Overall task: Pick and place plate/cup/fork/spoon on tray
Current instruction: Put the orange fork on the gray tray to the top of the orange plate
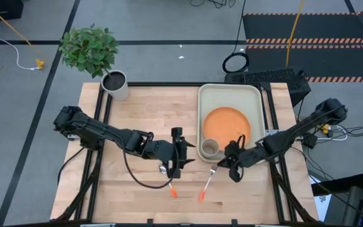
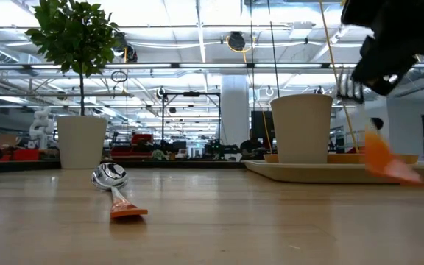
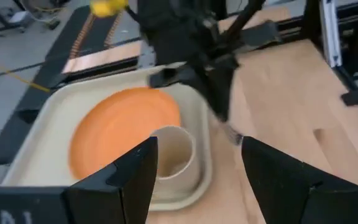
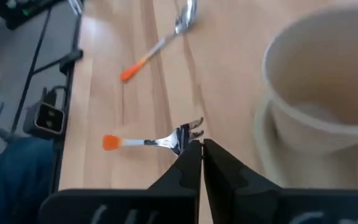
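The orange plate (image 1: pixel 227 125) lies in the cream tray (image 1: pixel 252 94). The beige cup (image 1: pixel 210 147) stands upright in the tray's near left corner and shows in the low view (image 2: pixel 302 126). The spoon (image 1: pixel 167 180) lies flat on the table, bowl toward the far edge (image 2: pixel 110 177). My left gripper (image 1: pixel 179 155) hovers open well above and beyond the spoon's bowl and holds nothing (image 3: pixel 197 177). My right gripper (image 1: pixel 227 168) is shut on the fork (image 1: pixel 208 183), just in front of the tray's near edge. My right gripper pinches the fork's metal head (image 4: pixel 188 135), just behind the tines, between its two fingertips (image 4: pixel 191 163). The fingers slant down from the table's right. The orange handle (image 2: pixel 381 154) slants down below the fingers; whether its end touches the table I cannot tell.
A grey-white pot (image 1: pixel 115 84) with a green plant stands at the table's far left corner. Bare wood lies left of the tray and along the near edge. A black cable (image 1: pixel 140 180) hangs in a loop from my left arm.
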